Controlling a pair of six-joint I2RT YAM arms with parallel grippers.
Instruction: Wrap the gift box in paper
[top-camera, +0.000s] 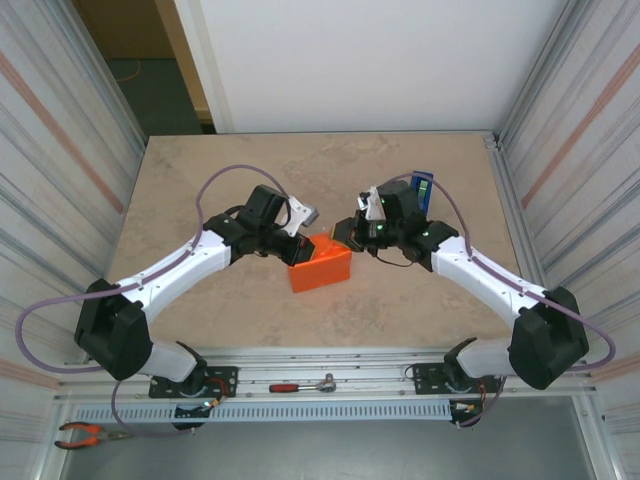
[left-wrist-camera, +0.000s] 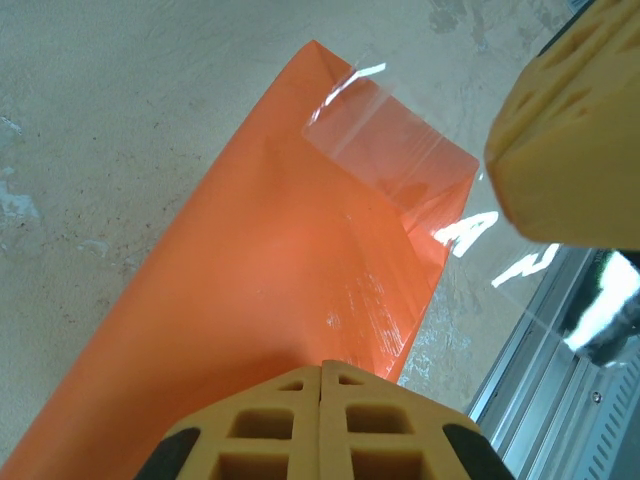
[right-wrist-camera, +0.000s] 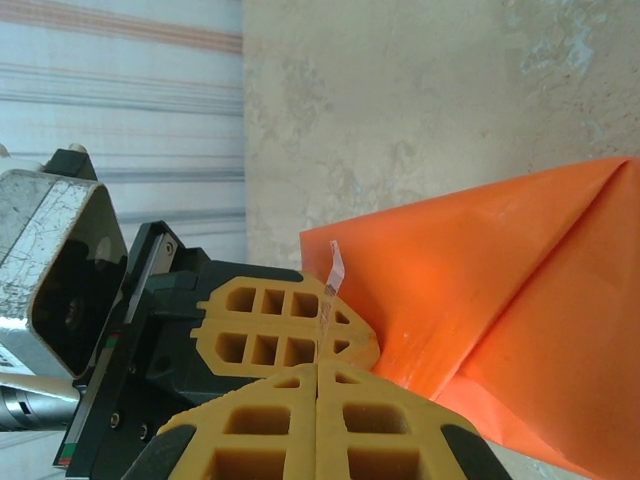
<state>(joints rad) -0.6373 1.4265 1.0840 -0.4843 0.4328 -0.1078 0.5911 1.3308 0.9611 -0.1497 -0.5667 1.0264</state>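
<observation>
Both sets of fingers were shut, the left on the paper, the right on the end of a clear tape strip. The left fingers sat tips-together on the paper, and the right fingers were just beside them at the paper's corner. The paper lay folded into a wedge mid-desk, its long axis approx 8-to-2 o'clock in the top view. The gift box was hidden; we judged it was inside. From the left fingers, the wedge's far end lay at 1 o'clock, w/ the clear tape strip overhanging its edge. The left fingers were at the wedge's 10 o'clock side and the right at its 1 o'clock corner, about equally near. Next move was prob. pressing that tape down.
</observation>
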